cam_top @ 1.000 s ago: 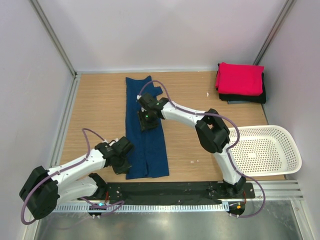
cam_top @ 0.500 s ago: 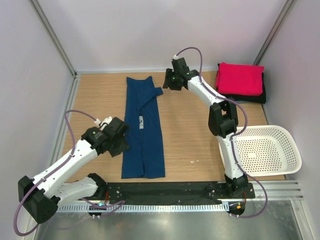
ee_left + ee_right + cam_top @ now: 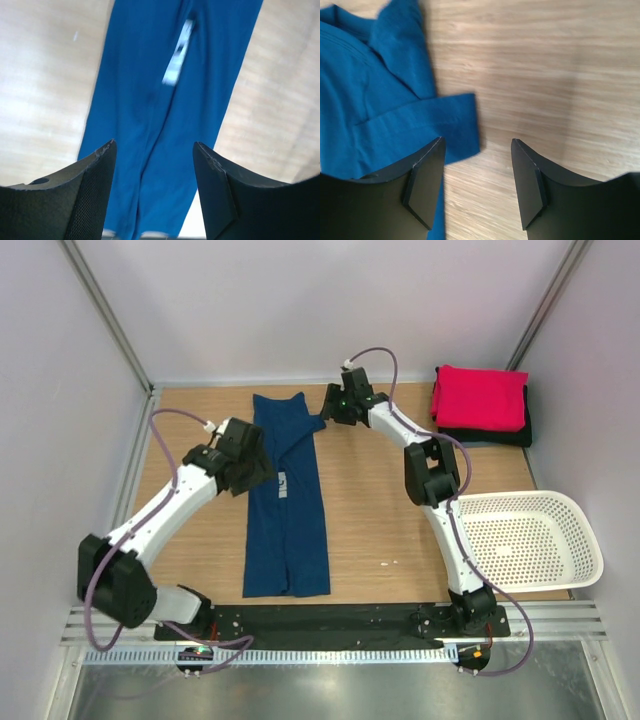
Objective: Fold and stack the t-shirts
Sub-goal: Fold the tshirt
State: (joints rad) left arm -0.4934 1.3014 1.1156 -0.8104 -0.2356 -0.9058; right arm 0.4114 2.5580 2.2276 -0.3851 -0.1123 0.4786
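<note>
From above, the navy t-shirt is lying on the wooden table as a long narrow strip running from 12 to 6 o'clock, a little toward 9 o'clock of the table's middle, with one short sleeve sticking out toward 3 o'clock near its far end. Only this view is showing the pink-red t-shirt, which is resting folded on the black t-shirt in the 2 o'clock corner, and the white basket at 4 o'clock. The left gripper is hovering at the strip's 9 o'clock edge, and the right gripper is hovering just beside the sleeve. The left wrist camera is showing what the top view cannot: the left gripper is standing with its fingers spread apart and nothing between them, above the blue cloth and its small white label. The right wrist camera is showing the right gripper likewise spread and holding nothing, its 9 o'clock finger over the sleeve's hem and its other finger over bare wood.
</note>
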